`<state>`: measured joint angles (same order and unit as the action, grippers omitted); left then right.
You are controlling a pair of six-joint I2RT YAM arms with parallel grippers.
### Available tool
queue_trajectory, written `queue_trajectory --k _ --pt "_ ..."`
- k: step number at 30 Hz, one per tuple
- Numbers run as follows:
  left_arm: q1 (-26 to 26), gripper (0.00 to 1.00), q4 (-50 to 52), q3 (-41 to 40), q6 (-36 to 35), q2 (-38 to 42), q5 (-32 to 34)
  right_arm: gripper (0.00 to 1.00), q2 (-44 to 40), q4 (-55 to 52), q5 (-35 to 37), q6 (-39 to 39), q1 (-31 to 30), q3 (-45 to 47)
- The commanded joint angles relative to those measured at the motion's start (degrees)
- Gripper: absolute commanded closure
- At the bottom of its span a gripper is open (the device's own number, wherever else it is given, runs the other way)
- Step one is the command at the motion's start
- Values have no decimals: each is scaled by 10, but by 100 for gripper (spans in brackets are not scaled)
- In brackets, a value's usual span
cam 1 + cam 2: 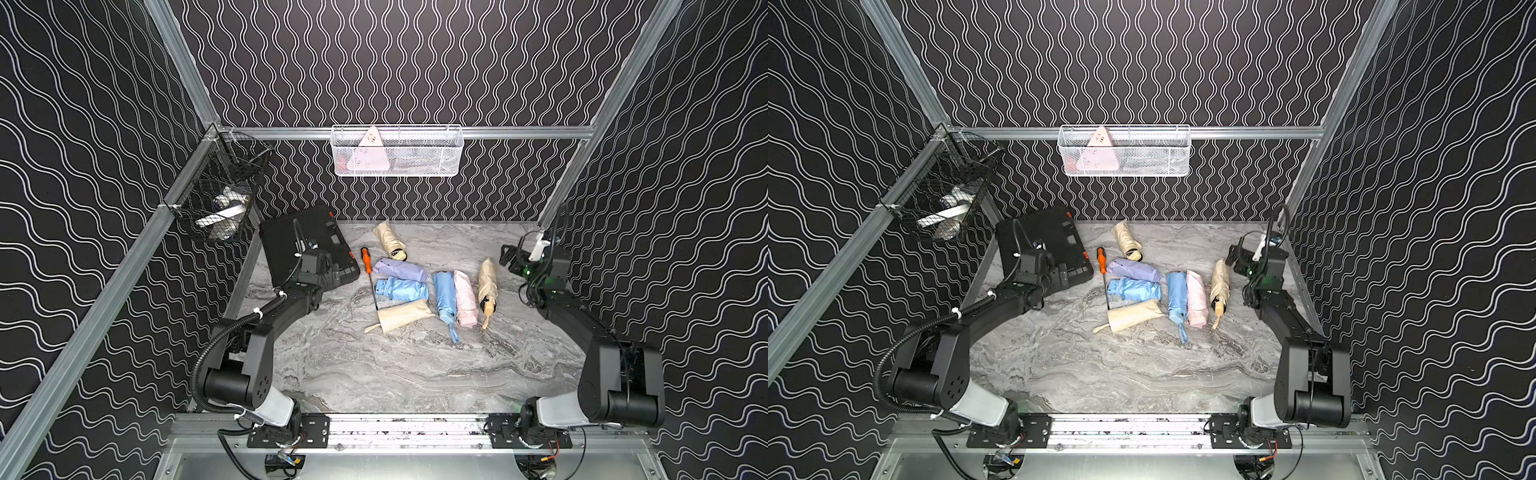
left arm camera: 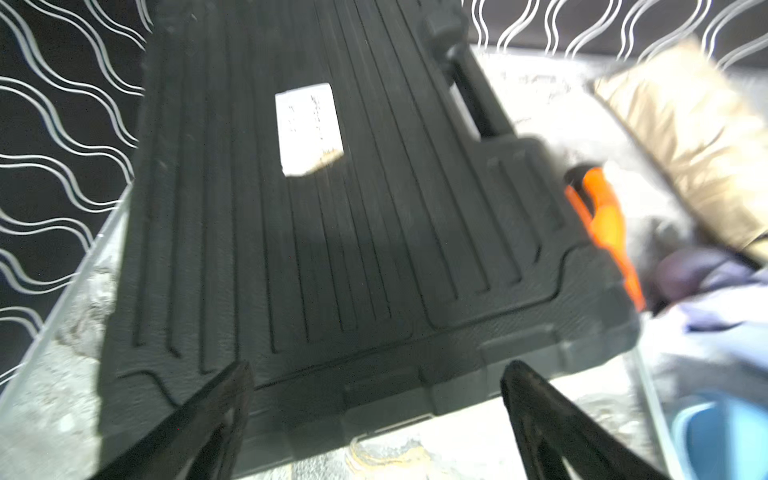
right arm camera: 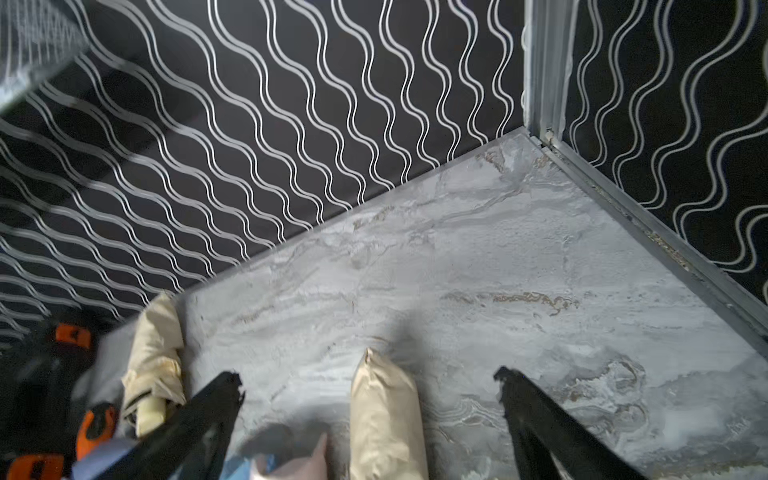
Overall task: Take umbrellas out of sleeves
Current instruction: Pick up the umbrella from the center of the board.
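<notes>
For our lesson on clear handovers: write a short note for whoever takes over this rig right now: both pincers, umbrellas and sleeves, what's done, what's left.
Left pincer: open, empty, by the black case.
Right pincer: open, empty, near the tip of the cream umbrella with wooden handle.
Bare-looking, crinkled: back cream umbrella, lilac umbrella, light blue umbrella.
Smooth, beside them: cream sleeve, blue sleeve, pink sleeve.
Done: seemingly four out.
Left: a handle pokes from the blue sleeve; check whether cream and pink are full.
</notes>
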<state>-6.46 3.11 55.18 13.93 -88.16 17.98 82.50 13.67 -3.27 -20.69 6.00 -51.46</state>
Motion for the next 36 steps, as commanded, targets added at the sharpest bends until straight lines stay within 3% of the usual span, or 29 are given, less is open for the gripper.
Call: queue_trajectory --k 1,4,9,15,24,29,36 --pt "-5 1 103 42 42 8 -13 0 -9 -108 32 -49 -2 -24" --pt "-16 1 149 88 40 6 -68 0 11 -231 61 -93 0 -96" --pt "-33 1 212 138 51 6 -121 0 54 -341 -10 -100 -2 -181" --pt "-49 1 242 156 87 5 -222 0 90 -445 -73 -55 -17 -248" --pt "-88 1 276 149 123 8 -340 0 113 -620 -102 -20 -92 -319" --pt "-103 1 305 142 115 24 -359 0 105 -679 -66 -11 -151 -316" --pt "-129 1 303 120 124 27 -417 0 96 -682 -68 -35 -161 -277"
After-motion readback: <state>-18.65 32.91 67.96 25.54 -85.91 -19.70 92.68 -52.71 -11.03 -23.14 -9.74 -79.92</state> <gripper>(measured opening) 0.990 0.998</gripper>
